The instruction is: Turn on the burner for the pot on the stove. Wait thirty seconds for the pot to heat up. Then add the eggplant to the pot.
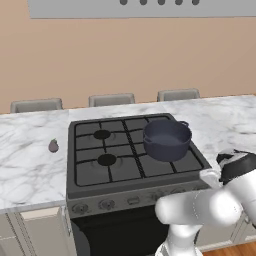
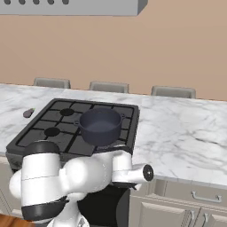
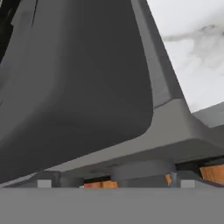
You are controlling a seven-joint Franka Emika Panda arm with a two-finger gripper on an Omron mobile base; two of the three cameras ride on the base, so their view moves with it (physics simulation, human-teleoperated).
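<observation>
The dark blue-grey pot [image 1: 167, 140] [image 2: 100, 126] stands on the front right burner of the stove [image 1: 90, 176] [image 2: 40, 133]. To the left of the stove, the small purple eggplant [image 1: 53, 145] [image 2: 29, 112] lies on the marble counter. My arm reaches down to the stove's front right corner. In the hand view my gripper [image 3: 116, 184] is open, its fingertips [image 3: 43, 183] wide apart on either side of a round grey knob [image 3: 141, 169] under the stove's front edge [image 3: 175, 127]. I cannot tell whether the fingers touch the knob.
A marble counter [image 1: 30, 170] [image 2: 186, 133] runs on both sides of the stove. Three chair backs [image 1: 111, 99] line its far edge. A grey hood [image 1: 140, 7] hangs above. More knobs [image 1: 106, 204] sit along the stove front. Cabinet drawers [image 2: 195, 197] lie at the lower right.
</observation>
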